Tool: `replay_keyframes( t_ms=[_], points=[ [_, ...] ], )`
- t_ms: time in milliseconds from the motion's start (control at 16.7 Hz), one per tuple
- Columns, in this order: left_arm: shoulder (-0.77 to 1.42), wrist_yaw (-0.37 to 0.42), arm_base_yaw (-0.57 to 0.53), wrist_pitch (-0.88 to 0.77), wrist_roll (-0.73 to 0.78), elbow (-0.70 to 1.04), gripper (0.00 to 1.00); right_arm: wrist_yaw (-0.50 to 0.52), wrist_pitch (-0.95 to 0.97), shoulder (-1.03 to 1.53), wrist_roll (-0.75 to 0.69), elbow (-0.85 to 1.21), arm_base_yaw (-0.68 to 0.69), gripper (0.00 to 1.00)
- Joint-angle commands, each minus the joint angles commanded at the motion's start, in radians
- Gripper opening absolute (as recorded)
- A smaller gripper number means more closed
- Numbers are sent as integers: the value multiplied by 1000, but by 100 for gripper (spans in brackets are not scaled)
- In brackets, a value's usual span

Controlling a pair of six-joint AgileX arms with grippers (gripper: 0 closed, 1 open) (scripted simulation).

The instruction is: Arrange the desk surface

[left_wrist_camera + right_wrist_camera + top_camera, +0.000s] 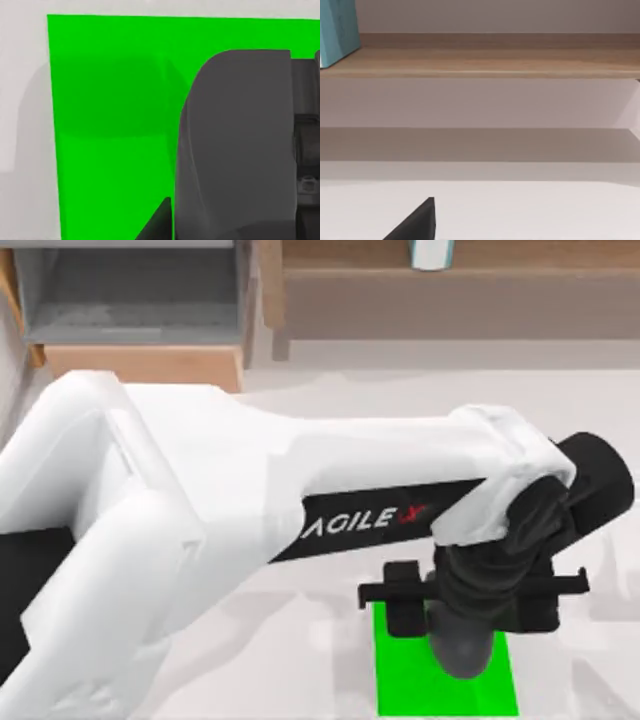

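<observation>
A: Where was the desk surface (300, 640)?
B: Spread wide under everything; flat, matte white, surely rigid and fixed, so nothing to grasp; I'd judge only what lay on it could be lifted.
A: And on it?
B: A green rectangle (400, 695) near the front; the left gripper (462, 640) hung right over it; whether its fingers stood apart, I couldn't tell; a wooden shelf (450, 280) stood behind.

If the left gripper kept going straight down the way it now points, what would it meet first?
Most likely the green rectangle lying on the desk surface: the left gripper hangs directly over it, pointing down. How far above it sits is unclear.
</observation>
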Motion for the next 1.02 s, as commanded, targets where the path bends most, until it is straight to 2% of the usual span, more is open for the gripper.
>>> replay_keyframes(
  t_ms=[420,1020],
  points=[
    [21,1,0,0,0,-21,0,0,0,0,0,0,0,100],
    [21,1,0,0,0,-21,75,0,0,0,0,0,0,100]
  ],
)
